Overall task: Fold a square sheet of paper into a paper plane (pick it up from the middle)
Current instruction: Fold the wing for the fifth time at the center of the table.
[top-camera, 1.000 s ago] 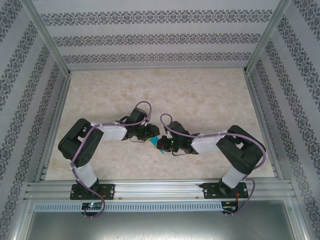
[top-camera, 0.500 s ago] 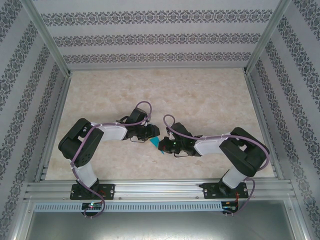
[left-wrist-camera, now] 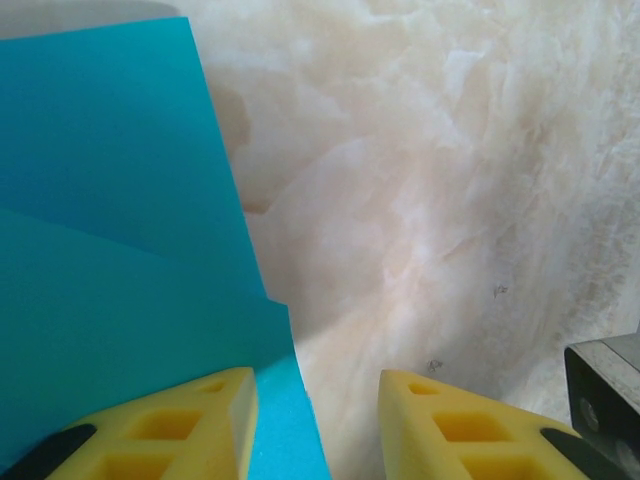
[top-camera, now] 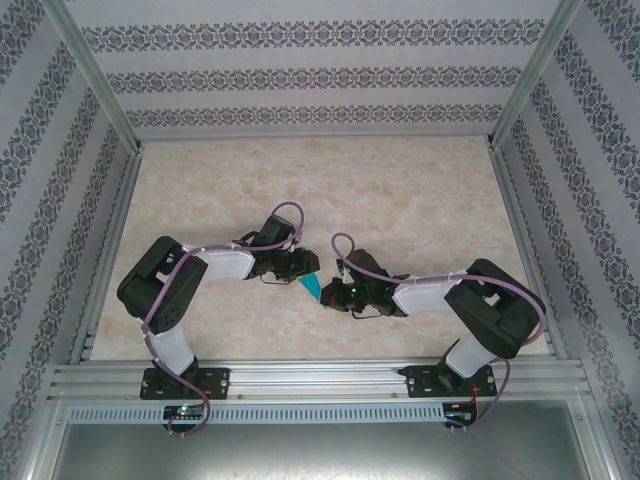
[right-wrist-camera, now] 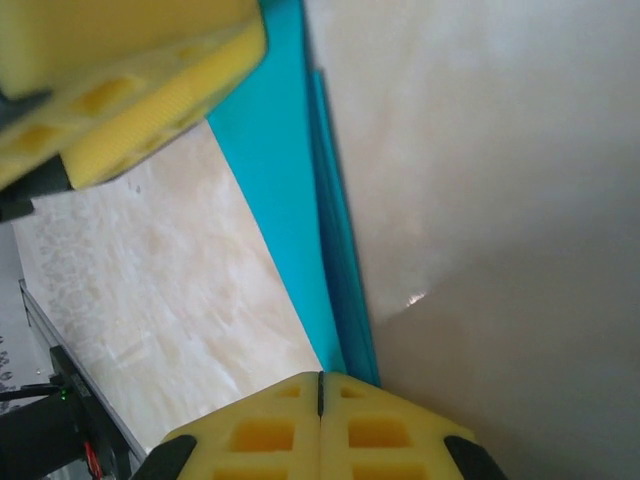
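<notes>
folding looks well under way but not finished. from above, the teal paper (top-camera: 312,287) shows as a small pointed wedge near the table's (top-camera: 400,190) middle, a little toward 6 o'clock, squeezed between the two arms. the left gripper (top-camera: 303,266) sits at about 11 o'clock of it and the right gripper (top-camera: 330,293) at about 4 o'clock, both right up against it.

in the right wrist view the two yellow fingers (right-wrist-camera: 250,430) meet at 6 o'clock with no gap, and the paper passes under their tips and runs up toward 12 o'clock as a narrow strip. the right jaws are shut with no paper between them, their tips on the fold. several stacked edges show along that strip, so the sheet is already doubled over more than once. a yellow finger of the other arm sits at 10 o'clock, beside the strip.

in the left wrist view the paper covers the side from 7 to 11 o'clock, with one layer lying over another along a slanted edge. the left jaws stand apart. one finger (left-wrist-camera: 170,430) overlaps the paper at 7 o'clock, the other is over bare table at 5 o'clock, and they grip nothing.

my reading: the early folds are made and the sheet is no longer square. a slim finished dart is not yet evident, so the last creases and pressing are probably left. i cannot tell whether the paper is lifted or touching the table.
</notes>
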